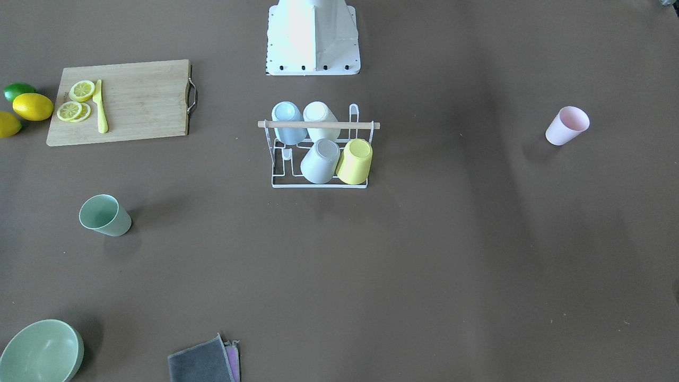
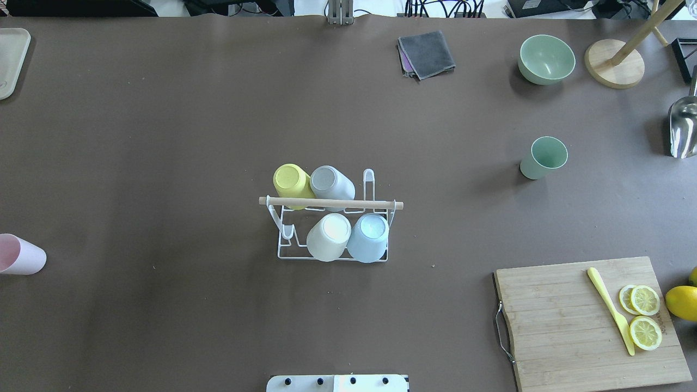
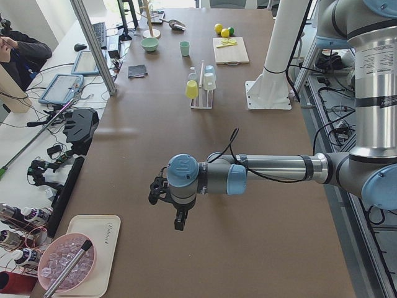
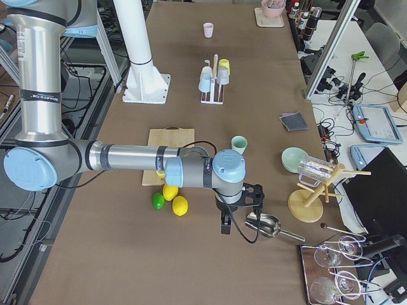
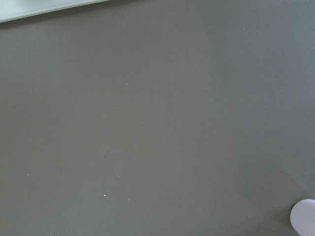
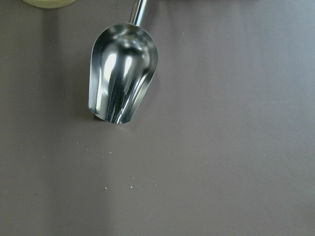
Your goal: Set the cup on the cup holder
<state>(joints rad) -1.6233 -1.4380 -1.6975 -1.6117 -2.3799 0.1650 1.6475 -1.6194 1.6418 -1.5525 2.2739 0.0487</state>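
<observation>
Fingers of the left gripper (image 3: 178, 218) show too small to tell their spread; those of the right gripper (image 4: 226, 223) are spread wide open. Cup holder (image 2: 331, 203) carries four cups (image 2: 332, 237). Green cup (image 2: 542, 158) between two and three o'clock and pink cup (image 2: 22, 256) at nine o'clock likely remain.

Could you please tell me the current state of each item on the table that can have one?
cup holder, four cups on, two prongs free.
yellow cup, upside down on holder.
grey cup, upside down on holder.
white cup, upside down on holder.
blue cup, upside down on holder.
green cup, upright on table, empty.
pink cup, upright on table, empty.
green bowl, upright, empty.
left gripper, cannot tell.
right gripper, open.
</observation>
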